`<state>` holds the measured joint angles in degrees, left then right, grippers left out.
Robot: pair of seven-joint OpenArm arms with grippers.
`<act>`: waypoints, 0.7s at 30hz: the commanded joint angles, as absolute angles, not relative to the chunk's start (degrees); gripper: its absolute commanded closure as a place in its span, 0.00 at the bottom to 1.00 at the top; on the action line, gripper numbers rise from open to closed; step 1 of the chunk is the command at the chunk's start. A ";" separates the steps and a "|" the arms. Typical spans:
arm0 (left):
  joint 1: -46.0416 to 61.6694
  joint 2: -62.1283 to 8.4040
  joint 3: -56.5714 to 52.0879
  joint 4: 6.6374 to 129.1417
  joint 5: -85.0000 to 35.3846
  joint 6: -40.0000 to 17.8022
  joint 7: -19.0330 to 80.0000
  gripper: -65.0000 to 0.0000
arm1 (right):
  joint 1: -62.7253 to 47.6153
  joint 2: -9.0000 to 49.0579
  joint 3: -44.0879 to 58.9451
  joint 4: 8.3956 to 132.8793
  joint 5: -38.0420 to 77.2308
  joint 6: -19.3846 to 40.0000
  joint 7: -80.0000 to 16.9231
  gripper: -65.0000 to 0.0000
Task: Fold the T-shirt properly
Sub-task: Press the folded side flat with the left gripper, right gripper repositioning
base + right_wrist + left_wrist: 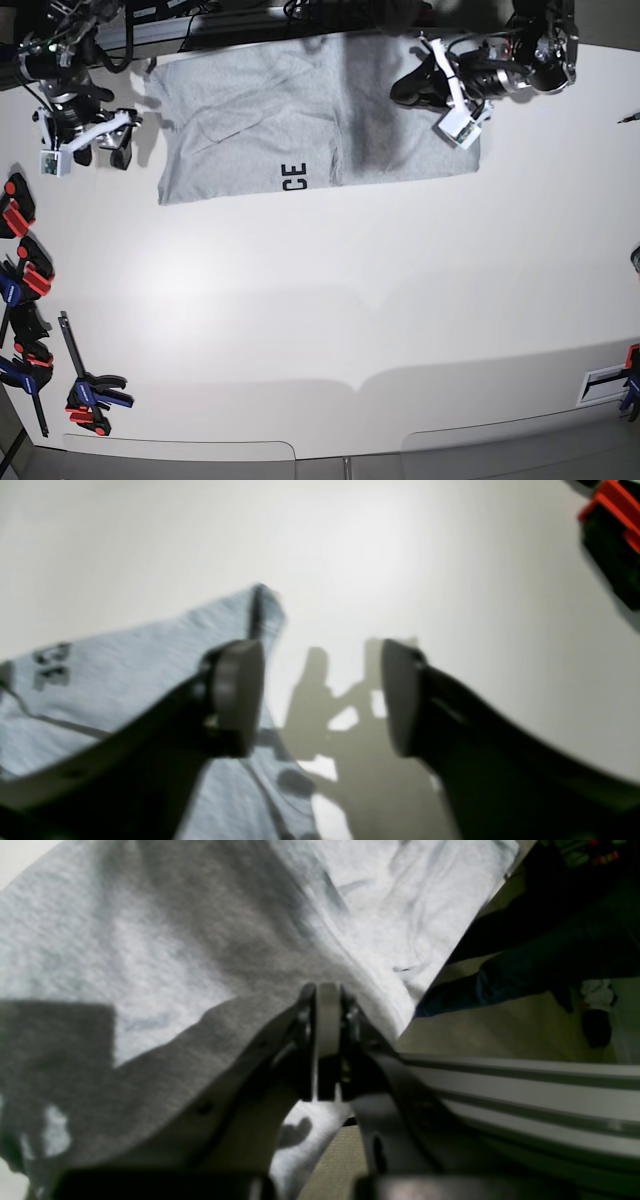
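Two arms work the T-shirt (pixel 300 130), spread at the desk's (pixel 320 320) twelve o'clock edge. Left gripper (pixel 327 1005) fingers are shut above the cloth, empty; right gripper (pixel 322 695) fingers gape wide at nine o'clock, holding nothing.

Red-and-black clamps (pixel 22 262) lie along the white table (pixel 330 330).
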<state>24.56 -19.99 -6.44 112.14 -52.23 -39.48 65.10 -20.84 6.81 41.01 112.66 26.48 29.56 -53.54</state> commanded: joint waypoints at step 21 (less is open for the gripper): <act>24.47 -20.36 -6.70 113.19 -53.39 -40.00 62.92 1.00 | -13.96 8.38 31.68 89.17 43.07 35.29 -56.55 0.35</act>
